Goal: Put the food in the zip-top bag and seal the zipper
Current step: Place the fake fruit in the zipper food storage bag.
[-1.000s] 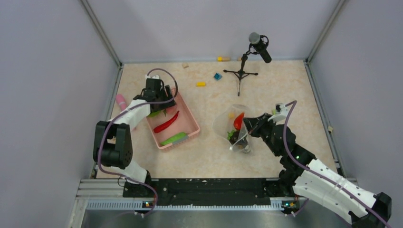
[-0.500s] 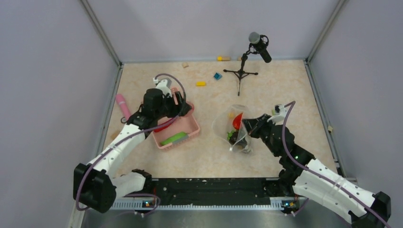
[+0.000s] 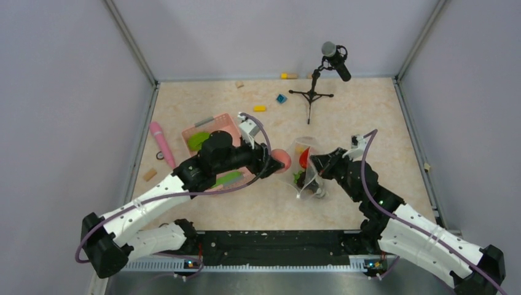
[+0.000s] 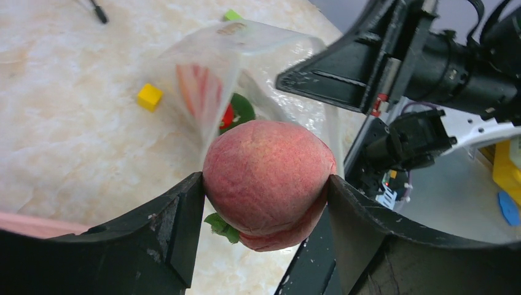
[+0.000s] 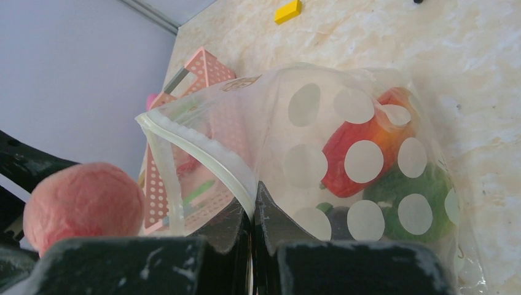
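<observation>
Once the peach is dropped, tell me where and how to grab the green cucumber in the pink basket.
Grip the cucumber at mid-length, coming straight down, jaws across its narrow width. It lies flat along the pink basket's near wall, so a side approach is probably blocked.

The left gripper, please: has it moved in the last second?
Yes. The left gripper, holding the pink fruit, swung right, from left of the microphone stand to the zip-top bag.
</observation>
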You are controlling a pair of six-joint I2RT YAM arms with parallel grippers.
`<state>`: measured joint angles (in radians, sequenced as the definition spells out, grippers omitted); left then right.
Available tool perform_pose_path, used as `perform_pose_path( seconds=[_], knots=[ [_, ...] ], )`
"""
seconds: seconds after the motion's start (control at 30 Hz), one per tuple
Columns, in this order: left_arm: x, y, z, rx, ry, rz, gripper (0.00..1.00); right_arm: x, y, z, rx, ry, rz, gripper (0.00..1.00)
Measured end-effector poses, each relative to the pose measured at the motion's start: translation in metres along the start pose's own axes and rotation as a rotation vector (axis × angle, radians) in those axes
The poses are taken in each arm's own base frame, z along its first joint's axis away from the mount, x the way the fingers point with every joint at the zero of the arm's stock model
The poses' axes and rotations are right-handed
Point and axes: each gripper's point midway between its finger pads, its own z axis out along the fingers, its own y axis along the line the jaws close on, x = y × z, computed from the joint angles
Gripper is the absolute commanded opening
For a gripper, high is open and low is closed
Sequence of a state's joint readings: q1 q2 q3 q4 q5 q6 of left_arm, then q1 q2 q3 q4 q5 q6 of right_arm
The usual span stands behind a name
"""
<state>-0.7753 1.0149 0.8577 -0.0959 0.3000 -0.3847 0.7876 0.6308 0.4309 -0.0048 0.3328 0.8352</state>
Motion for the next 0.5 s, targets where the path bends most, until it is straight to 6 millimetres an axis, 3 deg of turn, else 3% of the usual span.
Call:
perform_pose_path(
  seconds=[0.17, 0.4, 0.5],
  knots=[
    [0.015, -0.021, 0.021, 0.037, 0.065, 0.053, 0.23, 0.000, 0.005, 0.000, -0.022, 0.004, 0.011, 0.00],
    [0.025, -0.019, 0.056, -0.039, 0.117, 0.078, 0.31, 0.003, 0.011, -0.001, -0.047, 0.023, 0.030, 0.00],
    [0.028, -0.017, 0.066, -0.071, 0.141, 0.083, 0.44, 0.003, 0.011, -0.001, -0.049, 0.024, 0.039, 0.00]
  ],
)
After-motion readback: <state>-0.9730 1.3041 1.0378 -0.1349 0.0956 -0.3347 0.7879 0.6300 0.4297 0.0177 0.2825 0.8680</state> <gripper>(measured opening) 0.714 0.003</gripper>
